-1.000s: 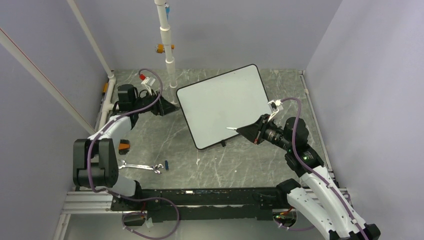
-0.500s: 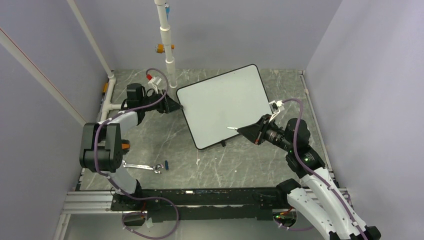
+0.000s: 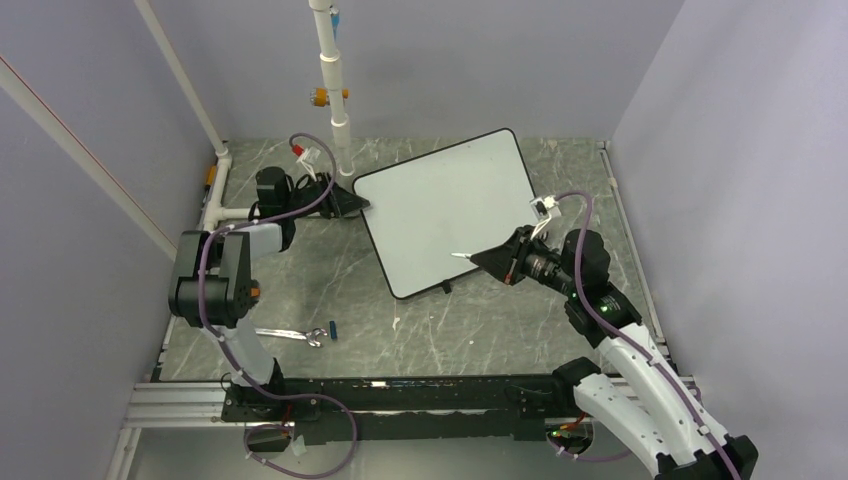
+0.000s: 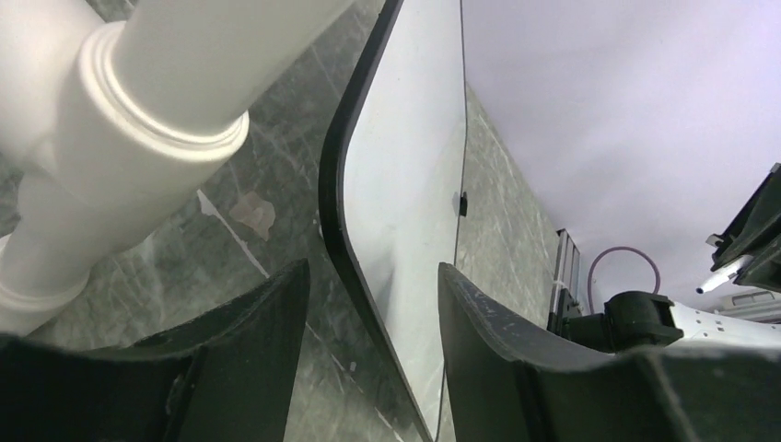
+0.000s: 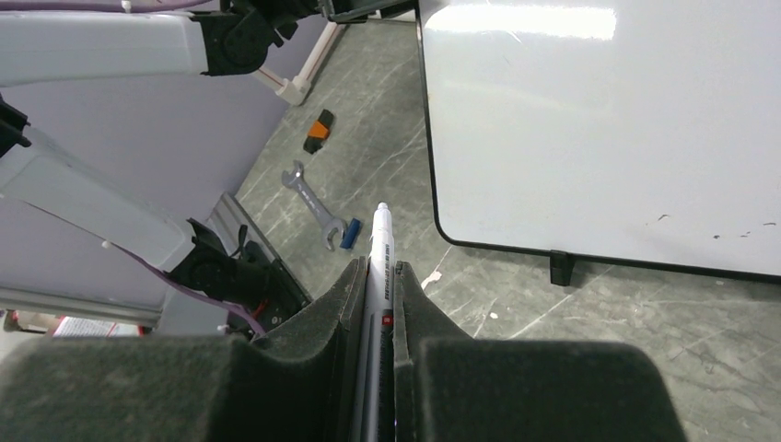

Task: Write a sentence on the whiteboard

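Observation:
The whiteboard (image 3: 450, 210) is held up skewed above the table, its face white with no sentence in view. My left gripper (image 3: 352, 203) is at the board's left corner. In the left wrist view its jaws (image 4: 370, 272) stand open astride the whiteboard's (image 4: 414, 184) black rim, with a gap on each side. My right gripper (image 3: 492, 262) hovers over the board's near edge, shut on a white marker (image 5: 380, 241) whose tip points left. The whiteboard (image 5: 599, 138) fills the upper right of the right wrist view, with a few dark specks near its edge.
A white pipe post (image 3: 335, 90) rises just behind the left gripper, close beside it (image 4: 138, 120). A wrench (image 3: 285, 333) and a small blue cap (image 3: 331, 329) lie at the near left. An orange-and-black piece (image 5: 319, 131) lies by the left arm. Walls enclose the table.
My left gripper has moved right to the board's left corner and its jaws have narrowed around the rim. The right gripper with the marker has shifted slightly.

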